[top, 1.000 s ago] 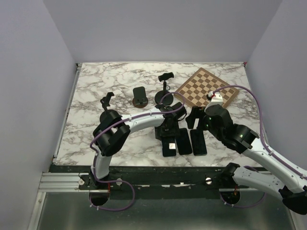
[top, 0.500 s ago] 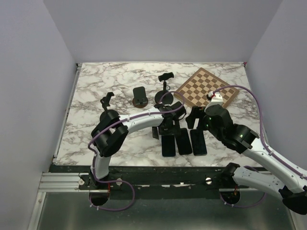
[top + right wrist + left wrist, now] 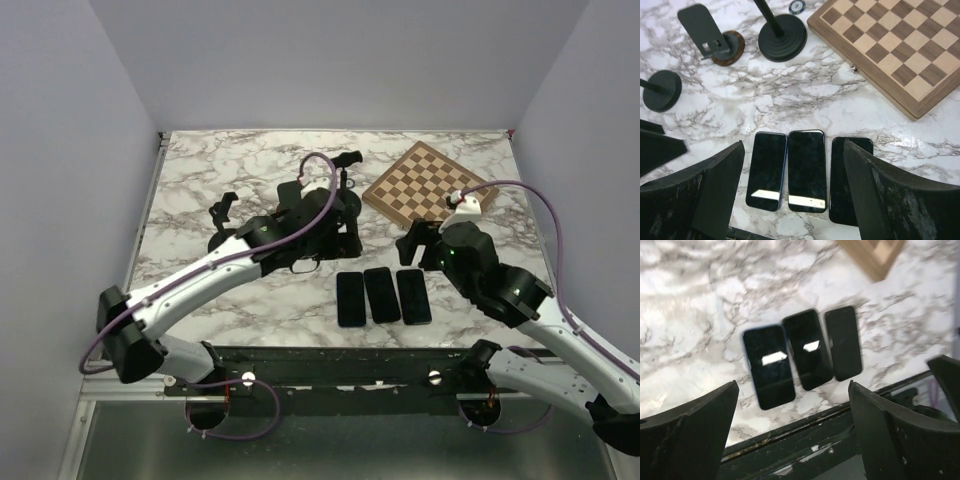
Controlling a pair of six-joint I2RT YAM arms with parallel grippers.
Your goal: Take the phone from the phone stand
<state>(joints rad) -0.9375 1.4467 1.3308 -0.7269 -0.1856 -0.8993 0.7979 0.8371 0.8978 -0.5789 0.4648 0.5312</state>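
hovering near the phones, left end effector and right end effector both spread apart, empty

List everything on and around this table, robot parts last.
phones: 3, dark, lying flat in a row near the front edge
pole stands: 2, black, back centre and back left
cradle stand: 1, black on a round brown base, between the pole stands
chessboard: 1, brown and cream, back right
disc: 1, small, bluish, just beyond the centre pole stand's base
table: 1, white and grey marble
arms: 2, black and white with purple cables, reaching in from the near edge
left gripper: 1, black, open, empty
right gripper: 1, black, open, empty
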